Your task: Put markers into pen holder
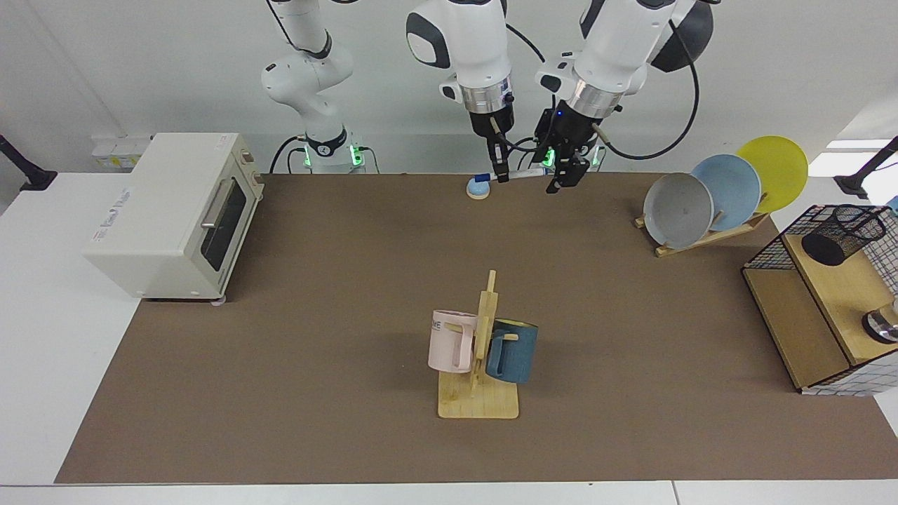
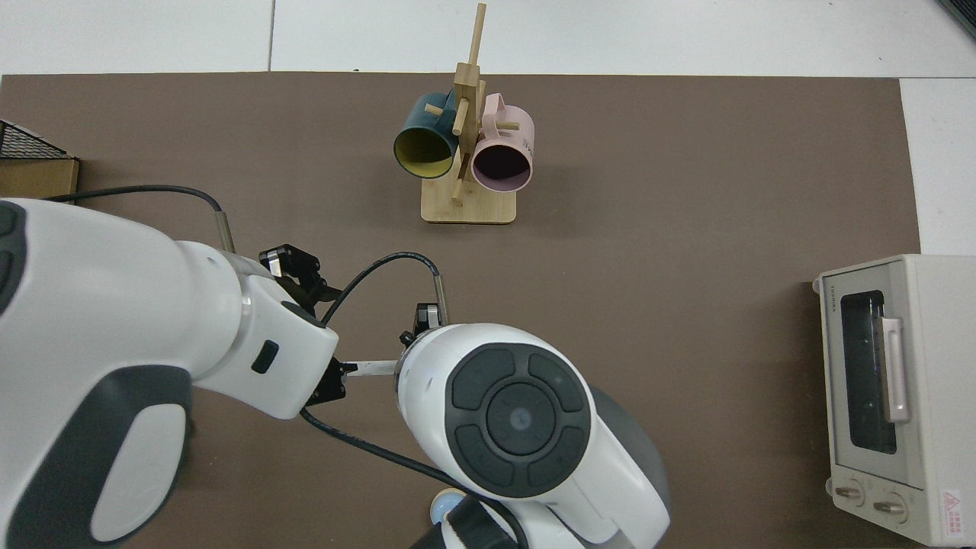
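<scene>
Much of what we would like to see is hidden. From above, the two white arm housings cover both grippers, and only a short white stretch of the marker [image 2: 370,367] shows between them; its blue ends are out of sight there. From across the table, the marker [image 1: 519,174] is small and far off, held level above the far edge of the brown mat [image 1: 351,315], its long axis running side to side, blue cap toward the toaster oven [image 1: 172,214] side and its other end toward the plate rack [image 1: 708,235].

The right gripper [image 1: 501,172] points straight down and pinches the marker near the capped end. The left gripper [image 1: 565,177] hangs tilted at the marker's other end; its jaws are wide open, but we cannot tell whether it touches the barrel.

The pen holder [image 1: 842,233], a black mesh cup, stands upright on the wooden shelf of a wire rack [image 1: 772,249], well apart from the marker. A small blue bell [image 1: 478,188] sits just below the marker. Mugs hang on a wooden tree [image 1: 484,330].
</scene>
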Motion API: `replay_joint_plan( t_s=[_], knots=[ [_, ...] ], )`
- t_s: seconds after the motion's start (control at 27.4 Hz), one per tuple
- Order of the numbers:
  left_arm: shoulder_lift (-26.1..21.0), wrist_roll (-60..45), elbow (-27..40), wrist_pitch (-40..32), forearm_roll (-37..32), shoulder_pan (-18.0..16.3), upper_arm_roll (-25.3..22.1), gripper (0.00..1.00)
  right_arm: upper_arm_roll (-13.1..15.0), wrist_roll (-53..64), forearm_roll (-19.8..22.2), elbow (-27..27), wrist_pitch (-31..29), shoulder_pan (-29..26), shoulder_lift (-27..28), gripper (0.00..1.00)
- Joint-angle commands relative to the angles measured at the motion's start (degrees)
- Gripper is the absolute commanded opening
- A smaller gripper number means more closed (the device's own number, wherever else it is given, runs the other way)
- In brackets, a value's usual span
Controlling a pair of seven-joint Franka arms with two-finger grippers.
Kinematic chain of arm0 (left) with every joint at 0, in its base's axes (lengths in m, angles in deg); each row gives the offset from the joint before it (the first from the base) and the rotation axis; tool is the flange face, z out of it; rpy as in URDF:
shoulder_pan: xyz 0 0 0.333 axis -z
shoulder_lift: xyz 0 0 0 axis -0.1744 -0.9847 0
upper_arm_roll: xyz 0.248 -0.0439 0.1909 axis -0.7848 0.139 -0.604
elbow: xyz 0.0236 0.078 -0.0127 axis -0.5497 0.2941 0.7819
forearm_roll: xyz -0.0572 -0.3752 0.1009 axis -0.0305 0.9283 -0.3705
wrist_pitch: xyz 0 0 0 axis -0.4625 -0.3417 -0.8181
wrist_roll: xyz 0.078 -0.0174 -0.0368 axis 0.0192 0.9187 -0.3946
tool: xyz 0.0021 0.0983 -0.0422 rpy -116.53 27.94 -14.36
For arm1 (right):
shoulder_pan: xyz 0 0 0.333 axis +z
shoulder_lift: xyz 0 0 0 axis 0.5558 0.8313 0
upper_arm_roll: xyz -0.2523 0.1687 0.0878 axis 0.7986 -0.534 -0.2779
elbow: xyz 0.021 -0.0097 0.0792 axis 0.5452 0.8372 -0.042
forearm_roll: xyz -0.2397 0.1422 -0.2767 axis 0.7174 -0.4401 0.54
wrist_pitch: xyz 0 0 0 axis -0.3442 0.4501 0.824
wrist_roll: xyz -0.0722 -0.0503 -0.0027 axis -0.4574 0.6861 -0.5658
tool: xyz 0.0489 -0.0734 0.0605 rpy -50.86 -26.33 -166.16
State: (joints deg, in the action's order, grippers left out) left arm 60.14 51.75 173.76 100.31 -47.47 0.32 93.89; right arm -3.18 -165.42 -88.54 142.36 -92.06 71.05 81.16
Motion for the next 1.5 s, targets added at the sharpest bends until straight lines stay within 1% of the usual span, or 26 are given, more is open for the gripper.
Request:
replay_joint_plan(
  t_s=[0.0,0.18,0.29,0.36,0.73,0.84,1.09,1.46],
  knots=[
    [1.76,-1.35,3.27,1.95,0.87,0.89,-0.38,0.72,0.14,-1.85,1.28,-2.0,1.03,0.43,1.15,0.0],
    [1.93,-1.35,3.71,1.42,0.87,1.32,-0.38,0.59,0.14,-1.85,1.28,-2.0,1.11,0.34,1.15,0.0],
    [2.11,-1.09,4.15,1.25,0.87,1.33,-0.38,0.55,0.23,-1.85,1.28,-2.0,1.11,0.25,1.15,0.0],
    [2.2,-0.83,4.24,1.07,0.87,1.33,-0.38,0.5,0.23,-1.85,1.19,-2.0,1.03,0.25,1.15,0.0],
    [2.29,-0.39,4.24,-0.25,0.87,1.33,-0.38,0.5,0.32,-1.85,0.67,-3.23,0.85,-0.54,1.32,0.0],
    [2.29,-0.47,4.24,-0.25,0.87,1.24,-0.47,0.46,0.32,-1.94,0.67,-3.67,0.85,-0.72,1.41,0.0],
    [1.93,-0.83,3.71,-0.16,0.87,0.97,-0.47,0.46,0.32,-1.85,0.58,-3.58,0.59,-0.72,1.41,0.0],
    [1.85,-0.83,3.27,0.37,0.87,0.71,-0.73,0.45,0.32,-1.24,1.19,-2.88,-1.52,-0.89,1.41,0.0]
  ],
)
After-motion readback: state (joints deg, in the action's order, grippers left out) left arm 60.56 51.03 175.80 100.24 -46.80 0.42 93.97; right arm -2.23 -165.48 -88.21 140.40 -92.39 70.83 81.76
